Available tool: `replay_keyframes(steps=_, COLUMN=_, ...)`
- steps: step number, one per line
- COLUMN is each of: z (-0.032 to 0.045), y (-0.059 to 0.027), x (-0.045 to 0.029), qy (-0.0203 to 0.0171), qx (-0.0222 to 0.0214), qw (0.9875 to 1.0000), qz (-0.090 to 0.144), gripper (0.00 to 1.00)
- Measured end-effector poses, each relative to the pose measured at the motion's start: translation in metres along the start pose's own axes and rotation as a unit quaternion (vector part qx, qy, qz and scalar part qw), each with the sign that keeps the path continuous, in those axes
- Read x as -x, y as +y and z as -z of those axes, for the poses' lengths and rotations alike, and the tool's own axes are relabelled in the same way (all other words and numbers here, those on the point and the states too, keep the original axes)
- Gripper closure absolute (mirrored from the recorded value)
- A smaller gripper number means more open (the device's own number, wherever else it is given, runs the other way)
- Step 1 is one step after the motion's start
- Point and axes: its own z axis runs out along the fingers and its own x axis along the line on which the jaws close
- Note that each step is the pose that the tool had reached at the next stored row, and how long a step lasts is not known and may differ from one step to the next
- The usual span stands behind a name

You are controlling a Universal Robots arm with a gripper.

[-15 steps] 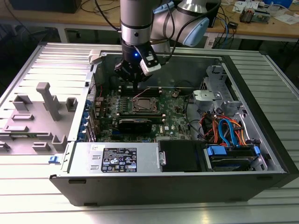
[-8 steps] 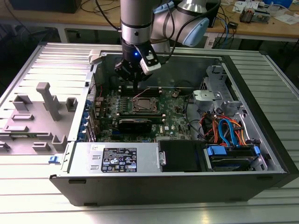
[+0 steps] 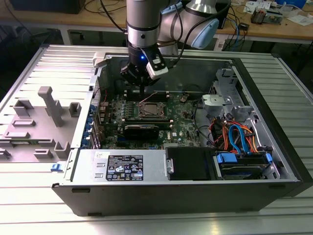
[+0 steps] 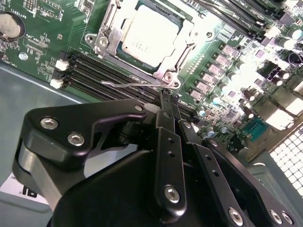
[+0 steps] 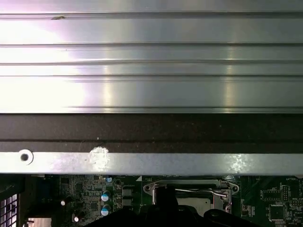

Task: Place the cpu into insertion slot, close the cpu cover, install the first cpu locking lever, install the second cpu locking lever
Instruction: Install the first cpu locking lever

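Reaching into an open computer case (image 3: 195, 196) that lies on a ribbed metal tabletop (image 3: 29, 215), a robot arm (image 3: 142, 29) holds its fingers (image 4: 163, 109) at the edge of the insertion slot (image 4: 166, 75), near the middle of the green motherboard (image 4: 42, 42). The fingers stand narrow, almost together; whether they pinch anything cannot be told.

The main risk from here appears to be the thin wire locking lever (image 4: 132, 85), which juts free along the slot's edge facing the black memory slots (image 4: 104, 71). Such a springy wire could slip off the tips and spring up. A push landing off line could scrape the board or the memory slots just beside it. Forcing the lever while the cpu cover (image 4: 110, 35) is not fully flat could also strain the socket.

The cpu (image 4: 150, 33), its pale metal top showing, lies in the slot, framed by the cover's window, and the cover appears to be down over it. In the second wrist view the chip sits just beyond the fingertips and apart from them, with the slot's rim between. The lever's end reaches the tips, touching or just short; which of the two is unclear.
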Motion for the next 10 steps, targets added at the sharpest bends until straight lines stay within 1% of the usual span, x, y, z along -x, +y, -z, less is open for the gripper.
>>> replay_keyframes(steps=6, z=-0.0004, y=0.0003, x=0.0050, qy=-0.0003, qx=0.0000, qw=1.0000, qz=-0.003, gripper=0.89)
replay_keyframes(steps=7, z=-0.0003, y=0.0004, x=0.0051, qy=-0.0012, qx=-0.0002, qw=1.0000, qz=-0.003, gripper=0.89)
replay_keyframes(steps=10, z=-0.0005, y=0.0010, x=0.0053, qy=-0.0072, qx=-0.0001, qw=1.0000, qz=-0.002, gripper=0.89)
